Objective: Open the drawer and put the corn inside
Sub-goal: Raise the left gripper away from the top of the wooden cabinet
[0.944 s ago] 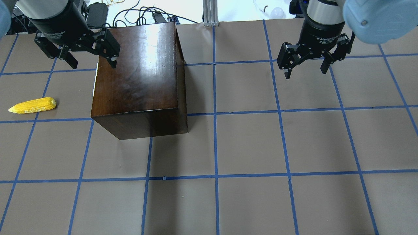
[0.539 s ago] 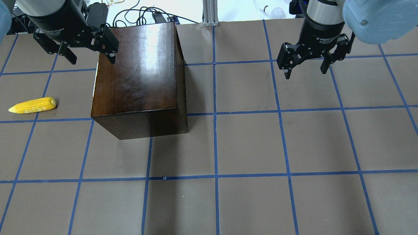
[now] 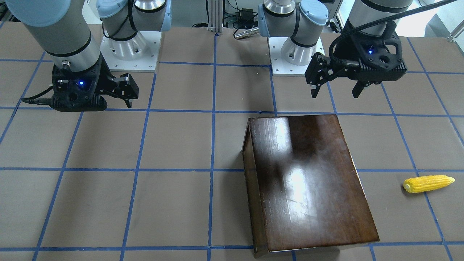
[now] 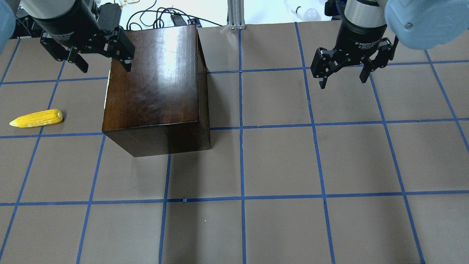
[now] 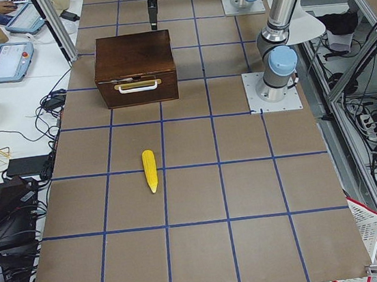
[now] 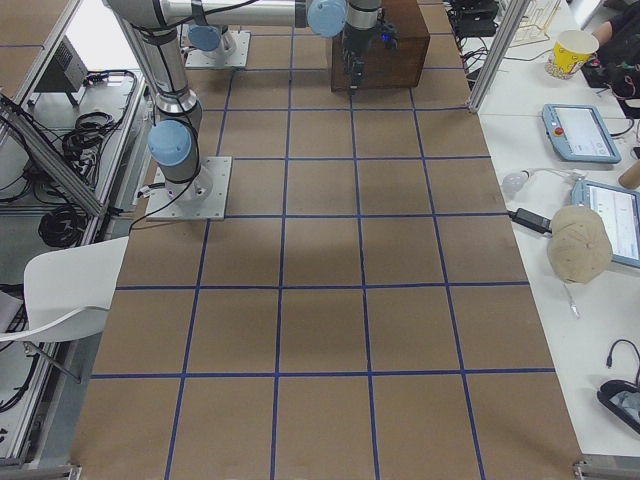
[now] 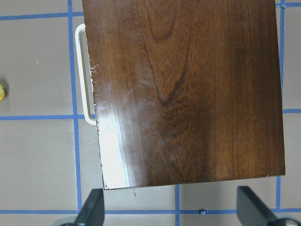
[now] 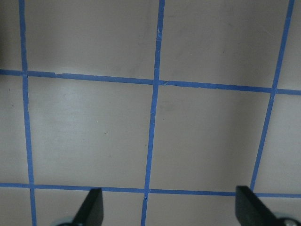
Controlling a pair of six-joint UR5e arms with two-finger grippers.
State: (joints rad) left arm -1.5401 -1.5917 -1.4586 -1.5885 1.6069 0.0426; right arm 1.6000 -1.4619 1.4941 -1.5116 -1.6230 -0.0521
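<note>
The glossy dark-brown cabinet (image 4: 157,88) stands left of the table's middle. Its drawer (image 5: 139,86) is shut, and the front with a white handle (image 7: 80,70) faces the robot's left. The yellow corn (image 4: 36,118) lies on the table left of the cabinet and apart from it; it also shows in the front-facing view (image 3: 429,183) and the exterior left view (image 5: 150,170). My left gripper (image 4: 105,68) is open and empty, hovering high over the cabinet's near half. My right gripper (image 4: 343,83) is open and empty, high over bare table at the far right.
An aluminium post (image 4: 236,14), cables and a light bulb (image 4: 311,14) sit beyond the table's far edge. The two robot bases (image 3: 128,47) stand on the robot's side. Blue tape lines (image 4: 242,198) grid the brown table.
My left gripper has barely moved. The right gripper, cabinet and corn have not moved.
</note>
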